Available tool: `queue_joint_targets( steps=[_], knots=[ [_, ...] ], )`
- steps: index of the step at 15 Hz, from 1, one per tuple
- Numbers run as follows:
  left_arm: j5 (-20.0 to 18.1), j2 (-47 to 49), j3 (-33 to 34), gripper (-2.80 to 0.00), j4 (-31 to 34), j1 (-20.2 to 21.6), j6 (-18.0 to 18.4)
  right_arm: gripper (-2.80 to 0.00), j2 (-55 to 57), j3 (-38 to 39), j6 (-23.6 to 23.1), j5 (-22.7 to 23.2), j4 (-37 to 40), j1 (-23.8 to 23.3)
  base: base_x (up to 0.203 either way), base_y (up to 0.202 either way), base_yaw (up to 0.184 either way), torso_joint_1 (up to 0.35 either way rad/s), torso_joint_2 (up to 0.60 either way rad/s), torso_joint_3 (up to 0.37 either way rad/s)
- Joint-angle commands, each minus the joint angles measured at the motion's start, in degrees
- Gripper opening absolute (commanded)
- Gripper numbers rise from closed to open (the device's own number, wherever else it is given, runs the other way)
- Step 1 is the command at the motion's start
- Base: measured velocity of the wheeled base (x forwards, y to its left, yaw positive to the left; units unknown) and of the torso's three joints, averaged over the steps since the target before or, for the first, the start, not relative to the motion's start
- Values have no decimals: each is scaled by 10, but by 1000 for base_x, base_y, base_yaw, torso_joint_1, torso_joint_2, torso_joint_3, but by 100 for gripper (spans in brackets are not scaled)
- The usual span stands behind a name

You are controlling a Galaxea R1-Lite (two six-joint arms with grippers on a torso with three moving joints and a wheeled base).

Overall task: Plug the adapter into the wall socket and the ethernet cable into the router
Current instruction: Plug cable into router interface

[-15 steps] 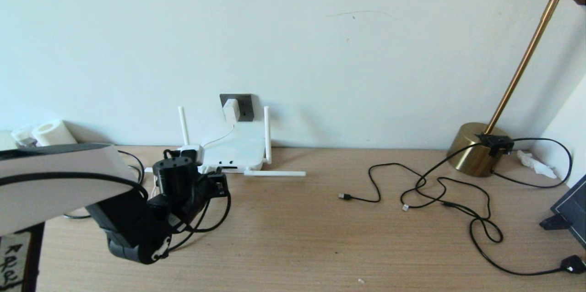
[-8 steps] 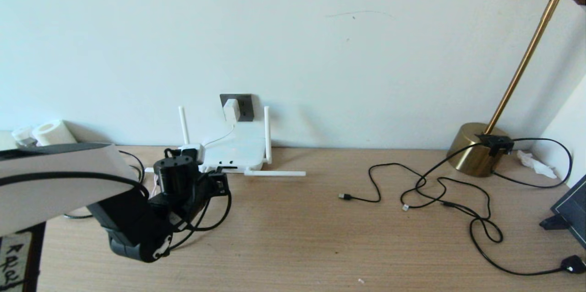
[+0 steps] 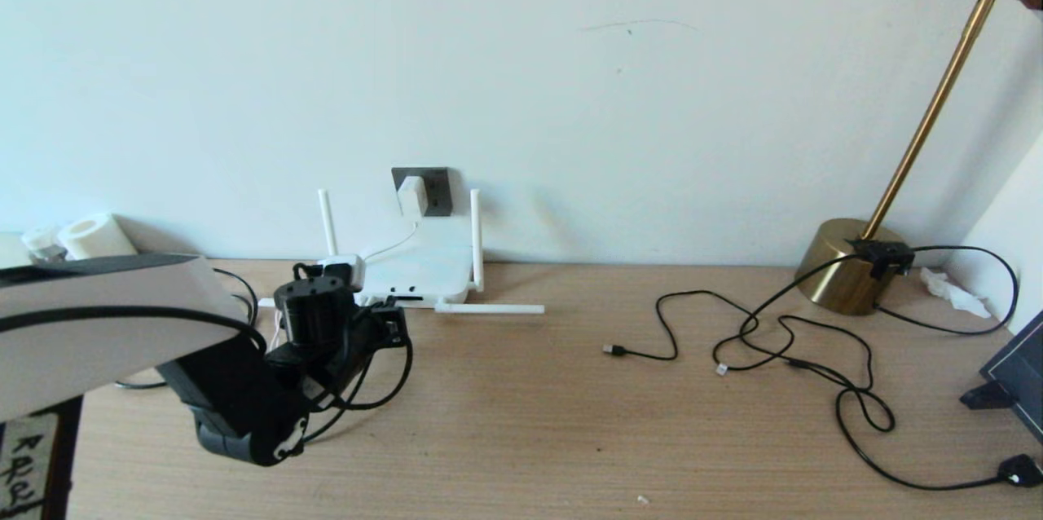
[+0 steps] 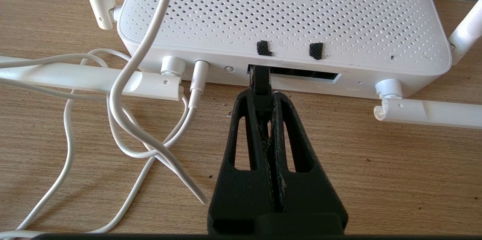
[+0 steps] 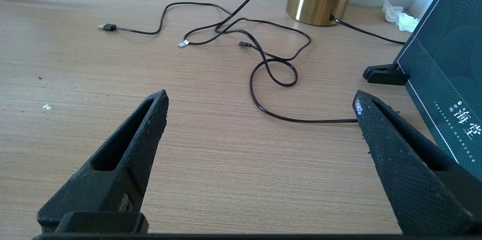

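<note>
The white adapter (image 3: 412,196) sits in the dark grey wall socket (image 3: 433,191), and its thin white cord (image 4: 150,40) runs down over the router (image 3: 420,263). My left gripper (image 4: 260,95) is shut on the black plug of the ethernet cable (image 4: 261,79). The plug's tip is in the left end of the dark port strip on the router's (image 4: 286,14) near edge. In the head view the left gripper (image 3: 393,323) is just in front of the router, and the arm's own black wiring loops below it. My right gripper (image 5: 260,101) hangs open over bare table.
Thin black USB cords (image 3: 782,341) sprawl over the right half of the table. A brass lamp base (image 3: 847,263) stands at the back right and a dark teal board (image 5: 444,67) on a stand at the right edge. White paper rolls (image 3: 90,235) are at the far left.
The left arm has crept slightly forward toward the router with the plug in its grip. Nothing else has moved.
</note>
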Motion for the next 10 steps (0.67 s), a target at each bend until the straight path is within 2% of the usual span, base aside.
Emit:
queue_joint_targets(
  steps=[1, 10],
  knots=[
    [0, 1, 0, -280, -5, 0, -1, 0, 1, 0, 0, 0, 0, 0, 0, 0, 0, 0, 0, 0],
    [1, 9, -1, -280, -4, -1, 0, 0, 1, 0, 0, 0, 0, 0, 0, 0, 0, 0, 0, 0]
  ],
)
